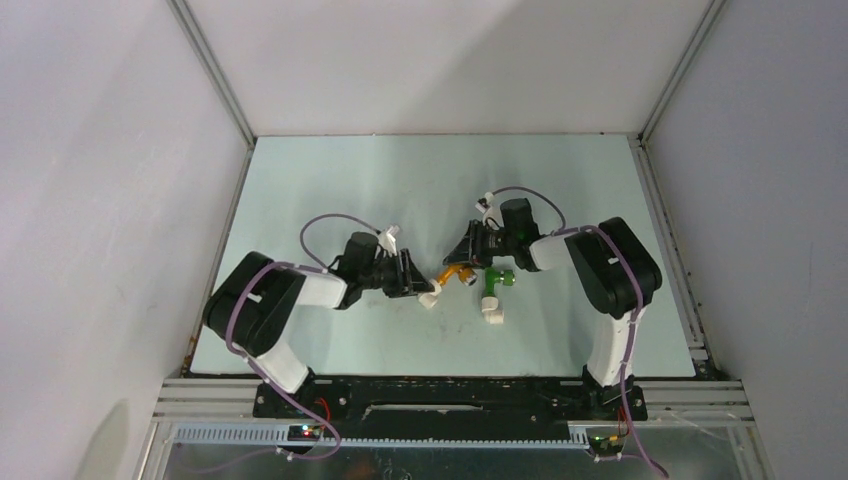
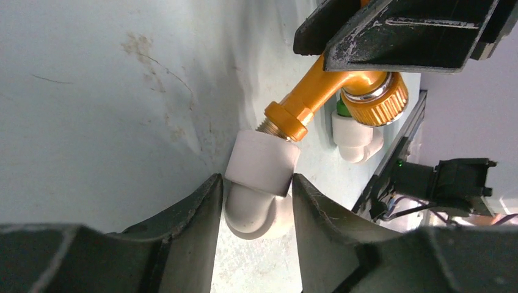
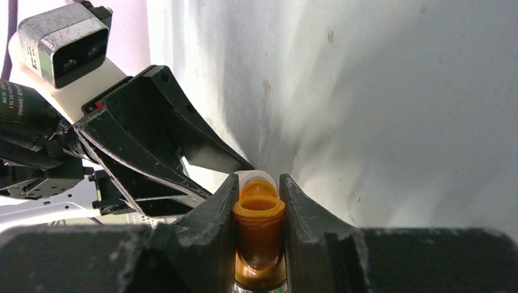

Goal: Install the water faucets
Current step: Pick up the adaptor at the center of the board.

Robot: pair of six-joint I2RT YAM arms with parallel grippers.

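The orange faucet (image 1: 455, 275) is held level between both grippers above the table. My right gripper (image 1: 468, 268) is shut on its body, which shows between the fingers in the right wrist view (image 3: 259, 226). My left gripper (image 1: 424, 291) is part open around a white elbow fitting (image 2: 259, 183). The orange faucet's threaded end (image 2: 287, 122) meets the elbow's mouth. The green faucet (image 1: 495, 281) lies on the table beside the right gripper, its end in a second white elbow (image 1: 493, 313).
The pale green table (image 1: 330, 180) is boxed in by white walls on three sides. A black rail (image 1: 450, 395) with both arm bases runs along the near edge. The left gripper's fingers (image 3: 183, 140) crowd the right wrist view.
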